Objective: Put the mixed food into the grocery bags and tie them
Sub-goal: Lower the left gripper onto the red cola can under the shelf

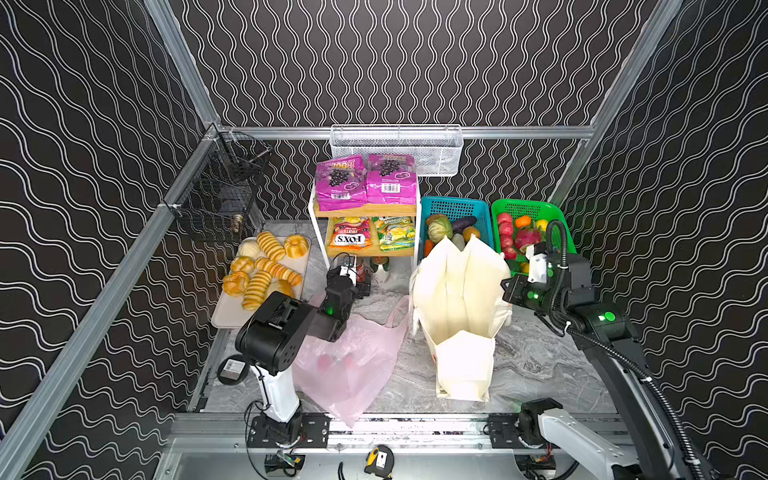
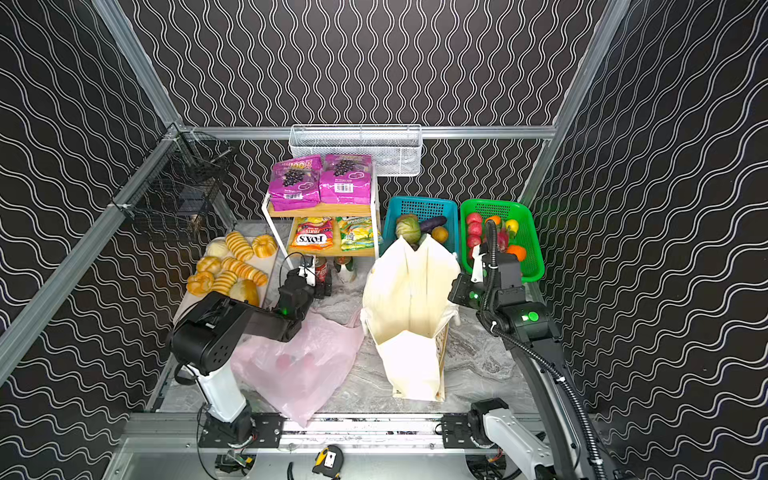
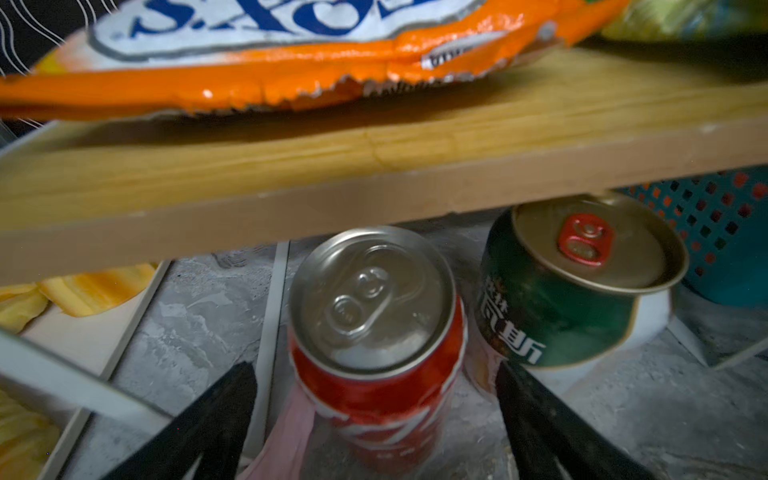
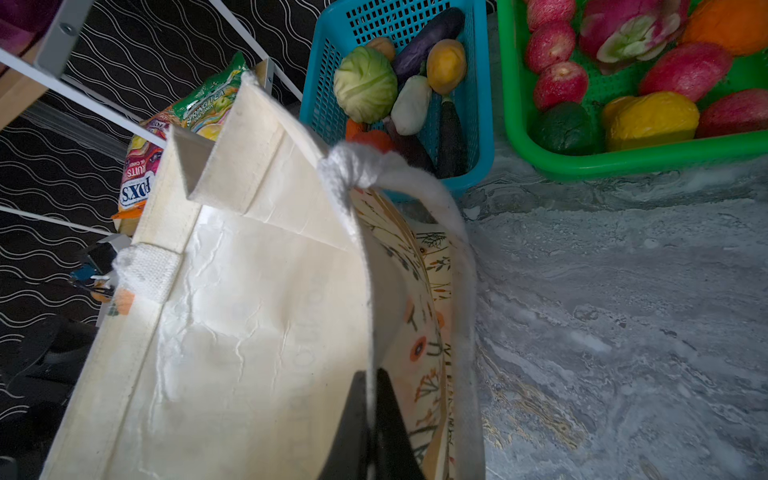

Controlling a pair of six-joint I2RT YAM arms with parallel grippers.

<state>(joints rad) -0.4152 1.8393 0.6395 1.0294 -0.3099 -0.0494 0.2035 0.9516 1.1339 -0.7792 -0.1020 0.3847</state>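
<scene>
We are holding our left gripper (image 3: pixel 374 376) wide around the red can (image 3: pixel 370 299) under the shelf (image 3: pixel 374 166), ready to grasp it; our right gripper (image 4: pixel 370 415) is pinching the rim of the cream tote (image 4: pixel 249 311) so it stands open.

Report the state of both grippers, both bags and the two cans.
left gripper: open, either side of the red can.
right gripper: shut on the cream tote rim.
cream tote: upright, mouth open.
pink plastic bag: lying slack on the table.
red can: upright, sealed.
green can: sealed.
</scene>
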